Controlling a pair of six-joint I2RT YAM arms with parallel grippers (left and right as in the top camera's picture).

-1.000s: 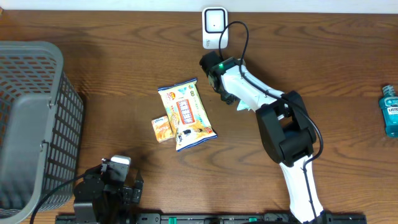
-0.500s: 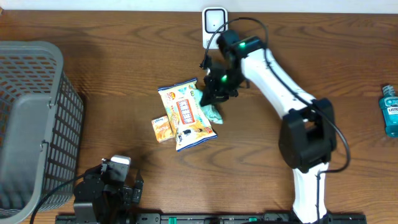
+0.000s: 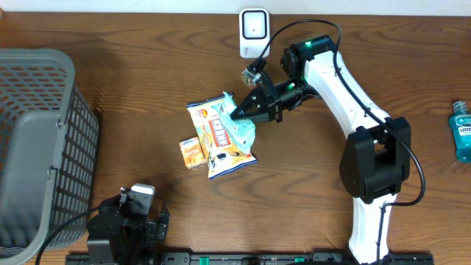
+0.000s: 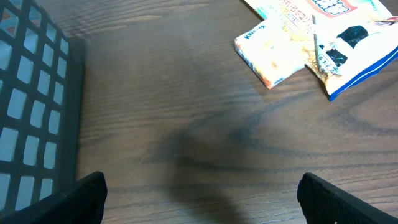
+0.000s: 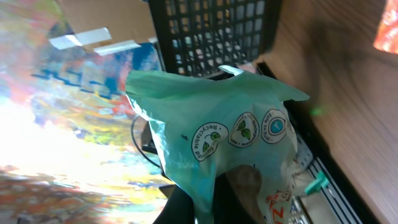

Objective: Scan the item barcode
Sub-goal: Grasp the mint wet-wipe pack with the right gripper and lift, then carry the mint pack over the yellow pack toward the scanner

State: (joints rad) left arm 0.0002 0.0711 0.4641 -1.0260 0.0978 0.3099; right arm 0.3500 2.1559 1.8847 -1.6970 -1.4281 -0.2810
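My right gripper [image 3: 249, 110] is shut on a teal plastic packet [image 3: 240, 126] and holds it in the air over the yellow snack bag [image 3: 219, 134]. In the right wrist view the packet [image 5: 217, 140] fills the middle, pinched at its lower edge by my right gripper [image 5: 231, 202]. Its visible face carries round recycling marks, and no barcode shows on it. The white scanner [image 3: 254, 29] stands at the table's back edge, up and to the right of the packet. My left gripper [image 4: 205, 205] is open and low over bare wood at the front left.
A small orange box [image 3: 191, 152] lies against the snack bag's left side. The grey mesh basket [image 3: 29, 140] fills the left end of the table. A blue mouthwash bottle [image 3: 462, 131] stands at the far right edge. The wrist camera's cable loops over my right arm.
The right arm has lifted, turned its wrist and moved to the left. The teal packet in its jaws now hangs over the snack bag. The left arm has stayed still.
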